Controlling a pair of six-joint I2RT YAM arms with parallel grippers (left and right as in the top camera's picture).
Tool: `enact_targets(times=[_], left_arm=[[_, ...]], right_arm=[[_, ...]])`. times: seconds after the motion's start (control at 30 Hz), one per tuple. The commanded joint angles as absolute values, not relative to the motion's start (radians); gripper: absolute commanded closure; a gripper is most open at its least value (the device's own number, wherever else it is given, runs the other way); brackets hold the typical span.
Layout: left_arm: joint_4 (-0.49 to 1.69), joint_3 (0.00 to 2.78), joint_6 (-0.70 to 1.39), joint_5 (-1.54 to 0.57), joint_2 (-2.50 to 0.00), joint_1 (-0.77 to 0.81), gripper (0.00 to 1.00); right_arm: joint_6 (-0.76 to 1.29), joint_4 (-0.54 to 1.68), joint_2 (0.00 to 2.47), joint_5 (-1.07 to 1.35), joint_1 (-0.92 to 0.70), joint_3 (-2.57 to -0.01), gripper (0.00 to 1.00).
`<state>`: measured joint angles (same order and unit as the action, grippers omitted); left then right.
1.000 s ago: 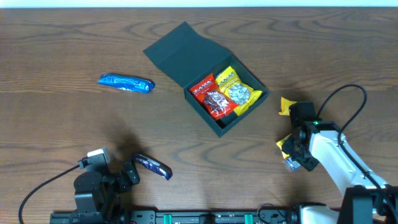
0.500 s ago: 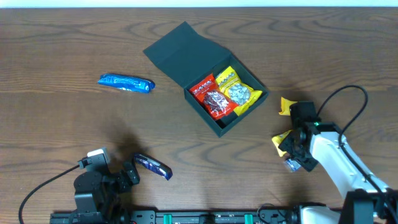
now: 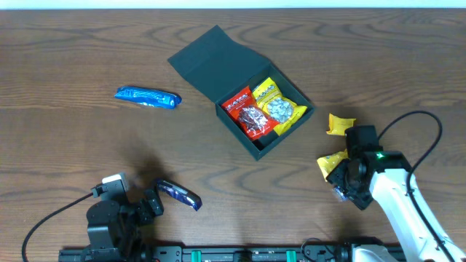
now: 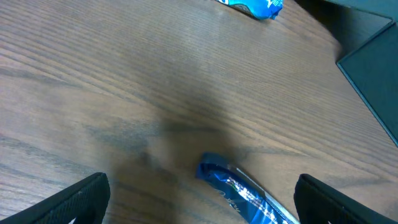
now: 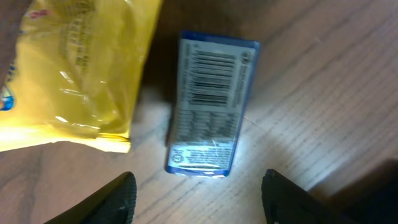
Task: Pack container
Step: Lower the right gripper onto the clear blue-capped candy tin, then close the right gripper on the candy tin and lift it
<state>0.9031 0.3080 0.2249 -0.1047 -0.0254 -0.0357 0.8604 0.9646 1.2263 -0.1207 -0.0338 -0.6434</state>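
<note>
The dark teal container (image 3: pixel 258 145) stands open at mid table, lid flap (image 3: pixel 211 62) laid back to its upper left. Inside lie a red packet (image 3: pixel 247 113) and a yellow packet (image 3: pixel 277 105). My right gripper (image 5: pixel 199 202) is open, hovering over a small blue-and-white packet (image 5: pixel 210 106) beside a yellow packet (image 5: pixel 78 74); in the overhead view the gripper (image 3: pixel 348 183) is right of the container. My left gripper (image 4: pixel 199 205) is open at the table's front left, with a dark blue packet (image 4: pixel 249 196) on the table beside it, not gripped. It also shows in the overhead view (image 3: pixel 178 194).
A bright blue packet (image 3: pixel 148 97) lies on the left of the table and also shows in the left wrist view (image 4: pixel 252 5). A small yellow packet (image 3: pixel 339 124) lies right of the container, another (image 3: pixel 329 164) at my right gripper. The right arm's cable (image 3: pixel 419 120) loops nearby.
My right gripper has moved slightly toward the front and right, and the yellow packet beside it has shifted a little left. The left arm has not moved.
</note>
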Motion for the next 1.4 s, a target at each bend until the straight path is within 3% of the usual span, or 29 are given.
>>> enact_targets(times=[0.0,0.1,0.3,0.43,1.1,1.37], left_arm=[[0.964,0.293,0.217,-0.102,-0.024,-0.039,0.05],[0.964,0.293,0.217,-0.102,-0.024,-0.039,0.04],[0.964,0.293,0.217,-0.102,-0.024,-0.039,0.04],[0.964,0.293,0.217,-0.102,-0.024,-0.039,0.05],[0.964,0.293,0.217,-0.102,-0.024,-0.039,0.05],[0.964,0.293,0.217,-0.102,-0.024,-0.039,0.05]], right_arm=[[0.908,0.944,1.184,-0.149,-0.027,-0.661,0.30],[0.889,0.916,1.136,-0.160,-0.025,-0.660,0.24],[0.858,0.910,1.108,-0.173,0.012,-0.637,0.22],[0.790,0.850,1.069,-0.145,0.059,-0.568,0.12],[0.776,0.739,1.027,-0.047,0.189,-0.443,0.18],[0.739,0.653,1.132,0.005,0.189,-0.443,0.17]])
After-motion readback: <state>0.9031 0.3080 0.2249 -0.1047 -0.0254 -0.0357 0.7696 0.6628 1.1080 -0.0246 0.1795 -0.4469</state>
